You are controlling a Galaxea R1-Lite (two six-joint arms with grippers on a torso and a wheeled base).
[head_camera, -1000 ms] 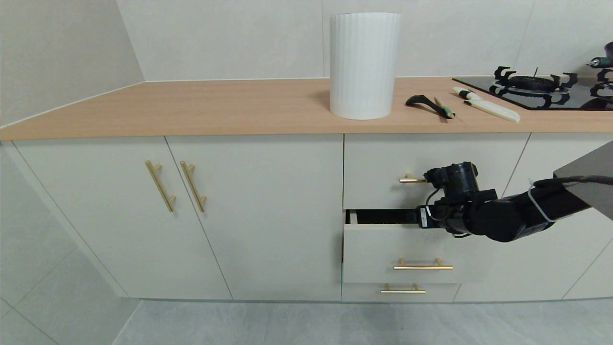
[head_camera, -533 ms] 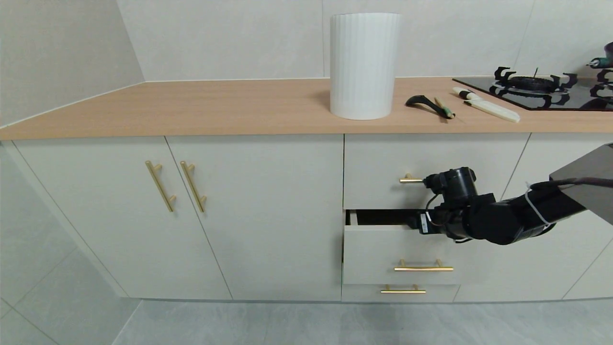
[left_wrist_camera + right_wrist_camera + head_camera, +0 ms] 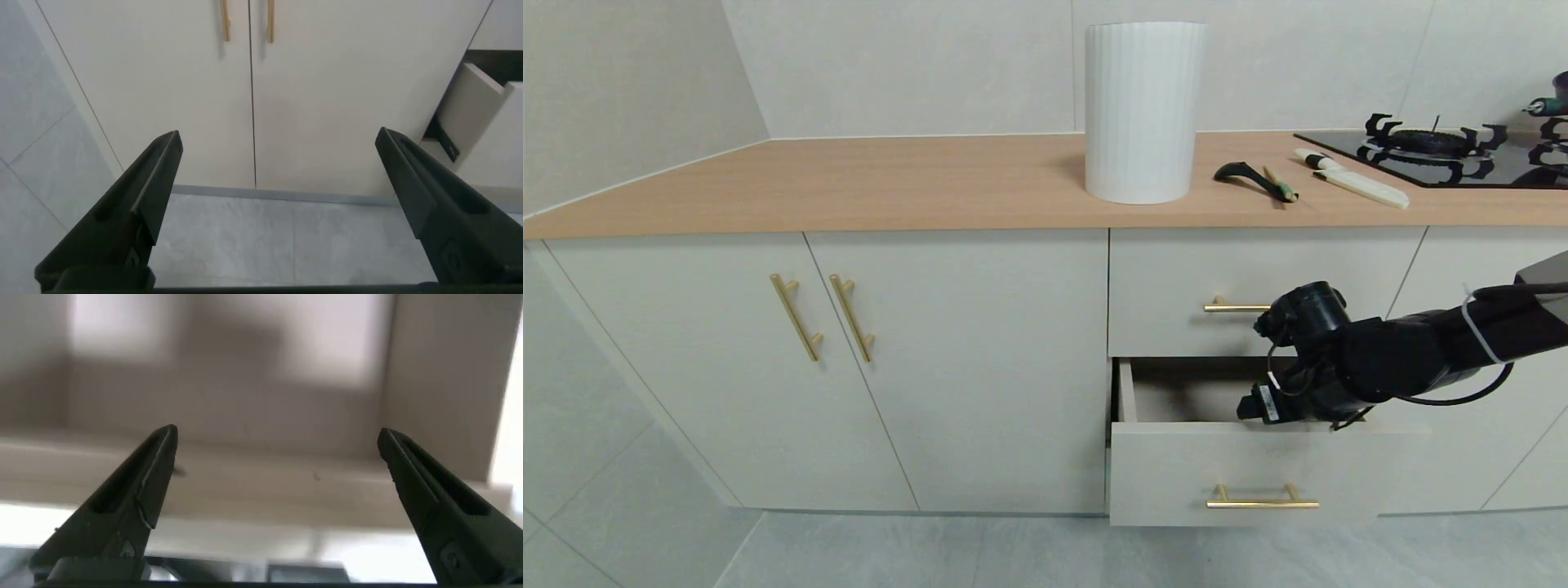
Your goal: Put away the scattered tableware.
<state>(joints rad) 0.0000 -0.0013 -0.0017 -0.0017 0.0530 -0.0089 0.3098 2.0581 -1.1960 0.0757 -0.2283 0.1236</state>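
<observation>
The drawer [image 3: 1176,474] is standing open; the knife [image 3: 1364,186] and black utensil [image 3: 1241,172] are lying unstowed on the counter [image 3: 890,184]. The left gripper [image 3: 276,137] and right gripper [image 3: 276,433] are gaping, empty.

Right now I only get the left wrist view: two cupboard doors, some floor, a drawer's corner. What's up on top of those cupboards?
Observer: A tall white ribbed container stands on a wooden counter.
Operator: Any tableware lying loose up there?
Observer: Yes, a black utensil and a white knife lie between the container and the stove.
Operator: And where's the other arm?
Observer: The right gripper is at the open drawer, pointing inside, with its fingers apart and nothing between them.
</observation>
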